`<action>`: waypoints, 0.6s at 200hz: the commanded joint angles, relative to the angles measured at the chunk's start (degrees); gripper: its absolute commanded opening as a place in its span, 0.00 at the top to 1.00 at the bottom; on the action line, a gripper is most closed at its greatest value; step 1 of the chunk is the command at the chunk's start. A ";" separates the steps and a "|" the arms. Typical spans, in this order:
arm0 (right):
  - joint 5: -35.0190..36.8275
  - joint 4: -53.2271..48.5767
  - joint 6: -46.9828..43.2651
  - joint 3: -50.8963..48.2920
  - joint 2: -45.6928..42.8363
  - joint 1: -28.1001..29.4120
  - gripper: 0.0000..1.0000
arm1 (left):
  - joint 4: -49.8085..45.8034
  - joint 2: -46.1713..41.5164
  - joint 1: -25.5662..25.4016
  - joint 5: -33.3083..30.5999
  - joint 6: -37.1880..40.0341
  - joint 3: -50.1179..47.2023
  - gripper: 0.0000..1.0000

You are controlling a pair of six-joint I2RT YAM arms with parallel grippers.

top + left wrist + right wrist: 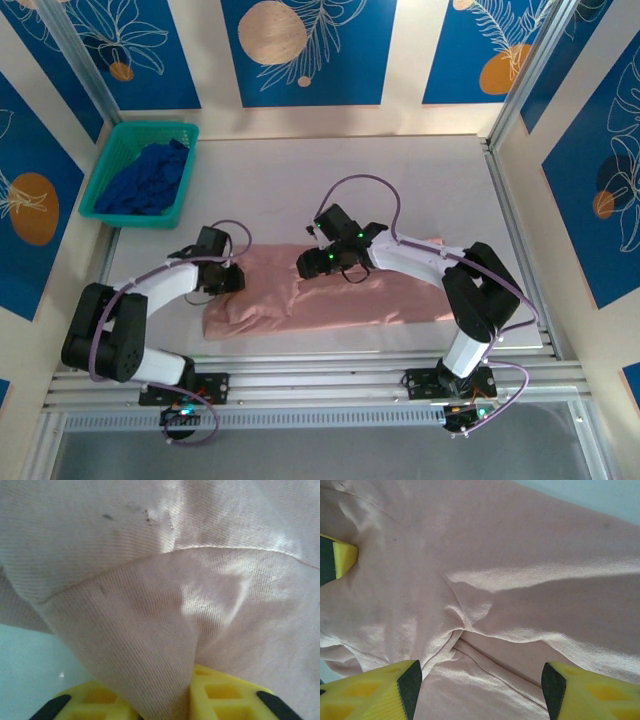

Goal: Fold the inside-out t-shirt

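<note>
Now | left end effector pinching t-shirt fold | right end effector spread over same cloth

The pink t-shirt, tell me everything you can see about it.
The pink t-shirt is dusty pink and looks like soft cotton, with seams showing. It lies rumpled and stretched sideways across the near part of the table, not yet neatly folded. The left gripper pinches a fold at its left end. The right gripper hovers open above the cloth near its upper middle.
</note>
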 commanded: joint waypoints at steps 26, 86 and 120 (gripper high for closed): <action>-0.37 -0.02 0.98 0.28 1.12 0.54 0.34 | 6.60 3.64 -1.28 9.46 -0.23 -1.73 0.96; 2.29 -1.54 -1.31 0.72 -0.10 -0.97 0.34 | 10.81 -3.20 1.54 12.94 -5.10 -3.85 1.00; 2.79 -1.31 -2.83 -0.13 -2.43 -4.37 0.34 | 2.46 -8.13 6.32 12.18 -5.39 -0.22 1.00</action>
